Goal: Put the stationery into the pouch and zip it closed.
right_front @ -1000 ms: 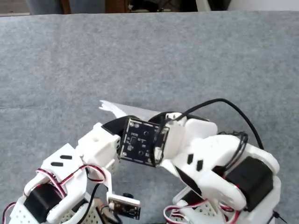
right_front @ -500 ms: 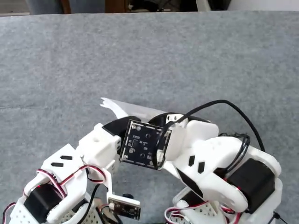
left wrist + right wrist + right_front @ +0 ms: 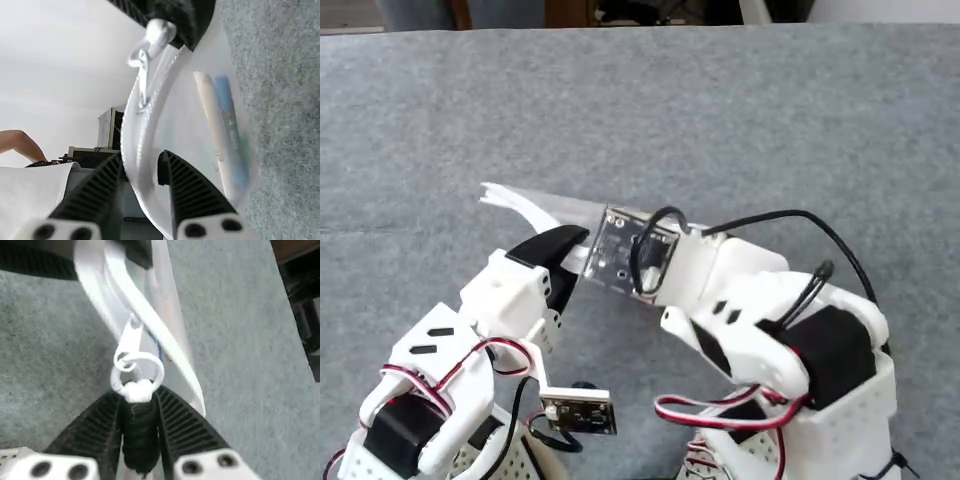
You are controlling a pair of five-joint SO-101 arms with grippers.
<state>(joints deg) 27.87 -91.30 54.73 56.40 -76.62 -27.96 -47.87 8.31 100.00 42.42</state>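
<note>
A translucent white pouch [image 3: 533, 207] is held off the grey cloth between both arms. Through its wall I see a blue pen and a beige pen [image 3: 227, 120] inside. My left gripper [image 3: 141, 162] is shut on the pouch's zipper edge; its black finger [image 3: 555, 252] shows in the high view. My right gripper [image 3: 136, 397] is shut on the black cord with a white knot tied to the zipper pull [image 3: 131, 337]. The left wrist view shows that pull [image 3: 142, 65] hanging from the right gripper at the pouch's far end.
Grey cloth [image 3: 770, 120] covers the whole table, with wide open room toward the far edge [image 3: 640, 28]. Dark furniture stands beyond that edge. A black cable [image 3: 800, 222] loops over the right arm's wrist. Both arm bases crowd the near edge.
The pouch has swung left and slightly farther away in the high view. The right wrist has come down a little, and the left arm has shifted left.
</note>
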